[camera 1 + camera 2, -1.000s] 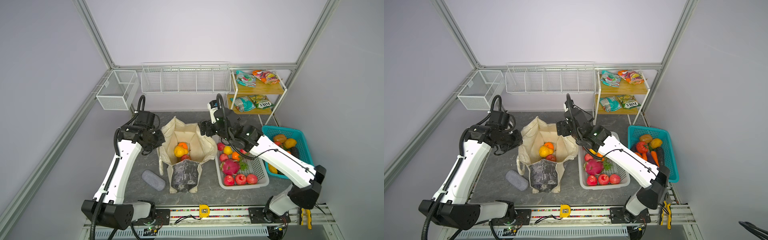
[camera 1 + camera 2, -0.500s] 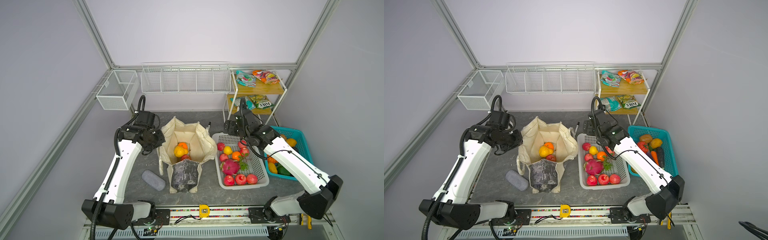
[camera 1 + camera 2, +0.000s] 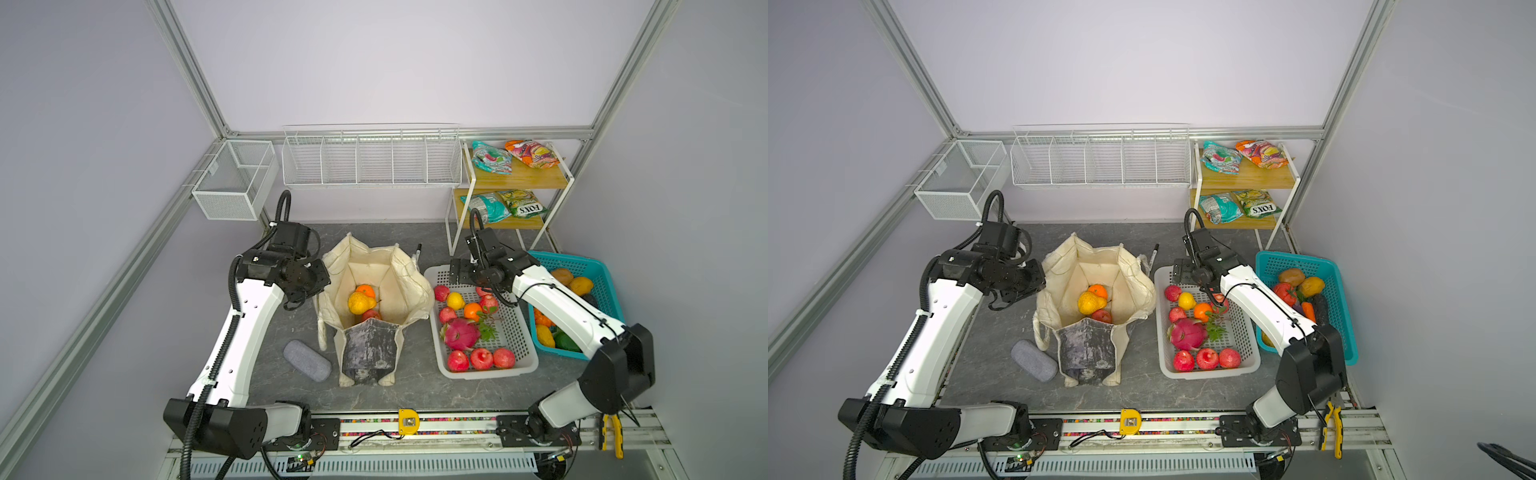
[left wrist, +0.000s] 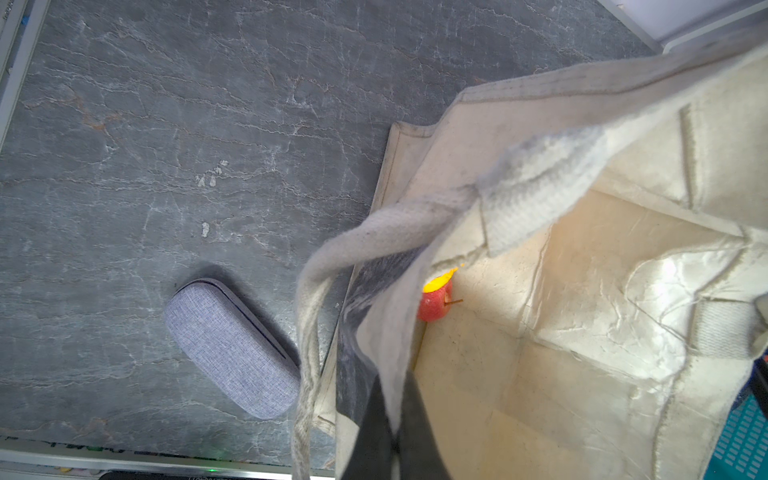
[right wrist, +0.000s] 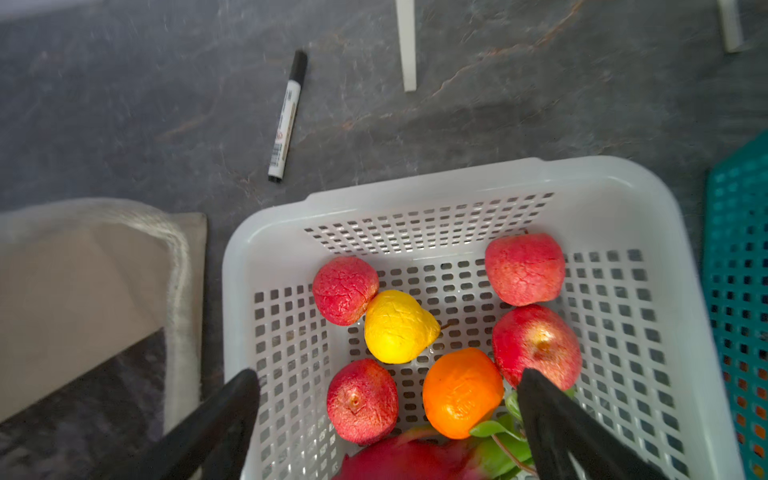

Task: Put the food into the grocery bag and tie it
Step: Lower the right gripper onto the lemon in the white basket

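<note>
The cream grocery bag (image 3: pixel 409 282) (image 3: pixel 1133 286) stands open mid-table in both top views, with an orange (image 3: pixel 365 289), a yellow pear (image 3: pixel 360 302) and a red apple (image 3: pixel 371 315) inside. My left gripper (image 4: pixel 392 440) is shut on the bag's left rim, the cream cloth pinched between its dark jaws. My right gripper (image 5: pixel 388 384) hangs open and empty over the far end of the white basket (image 5: pixel 436 183). Below it lie several red apples, a yellow fruit (image 5: pixel 397 326) and an orange (image 5: pixel 461 392).
A dragon fruit (image 3: pixel 459 333) and more apples fill the white basket. A teal basket (image 3: pixel 598 270) of vegetables stands on the right. Snack packets (image 3: pixel 490 158) lie on the wooden shelf behind. A black marker (image 5: pixel 286 116) and a grey case (image 3: pixel 306 360) lie on the table.
My right arm has swung from over the bag to the right, over the white basket, and its jaws have spread wider. The left gripper keeps its hold on the rim.
</note>
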`<state>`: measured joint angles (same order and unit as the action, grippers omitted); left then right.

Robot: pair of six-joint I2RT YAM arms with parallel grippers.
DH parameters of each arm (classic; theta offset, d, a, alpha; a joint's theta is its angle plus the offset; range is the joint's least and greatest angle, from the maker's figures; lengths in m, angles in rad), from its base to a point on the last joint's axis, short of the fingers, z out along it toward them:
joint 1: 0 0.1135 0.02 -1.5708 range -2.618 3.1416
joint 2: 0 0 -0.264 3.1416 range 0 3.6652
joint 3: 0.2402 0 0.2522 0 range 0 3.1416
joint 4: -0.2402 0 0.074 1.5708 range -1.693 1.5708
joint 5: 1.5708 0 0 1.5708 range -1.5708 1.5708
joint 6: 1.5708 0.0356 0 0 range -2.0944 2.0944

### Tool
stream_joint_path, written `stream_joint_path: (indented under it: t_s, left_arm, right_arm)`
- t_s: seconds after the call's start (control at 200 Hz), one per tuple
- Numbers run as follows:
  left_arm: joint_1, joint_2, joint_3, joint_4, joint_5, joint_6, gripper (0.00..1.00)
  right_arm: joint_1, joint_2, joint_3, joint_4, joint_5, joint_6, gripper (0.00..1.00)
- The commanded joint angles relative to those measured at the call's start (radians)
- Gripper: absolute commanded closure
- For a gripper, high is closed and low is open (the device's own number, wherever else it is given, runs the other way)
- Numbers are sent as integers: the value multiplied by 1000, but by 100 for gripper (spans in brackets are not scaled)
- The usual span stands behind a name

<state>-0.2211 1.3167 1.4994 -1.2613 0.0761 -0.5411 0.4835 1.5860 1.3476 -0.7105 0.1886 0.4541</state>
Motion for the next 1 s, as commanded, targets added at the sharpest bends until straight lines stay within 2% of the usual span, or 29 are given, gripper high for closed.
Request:
stream_joint_path:
  t_s: [0.0,0.065,0.165,0.27,0.995]
  left_arm:
    - [-3,-6,-10,-3,-10,0,100]
    - [-3,-8,-14,-4,-10,-2,100]
    - [-3,-13,-16,-4,-10,-2,100]
    - [-3,-7,-13,-9,-10,3,100]
    - [-3,1,-7,-15,-4,10,100]
  right_arm:
    - [-12,49,22,-32,-75,-207,3]
    - [-12,86,46,-62,-72,-278,5]
    - [-15,146,77,-97,-70,-340,16]
    - [-17,196,92,-118,-81,-367,16]
    - [-41,305,45,-73,-118,-322,16]
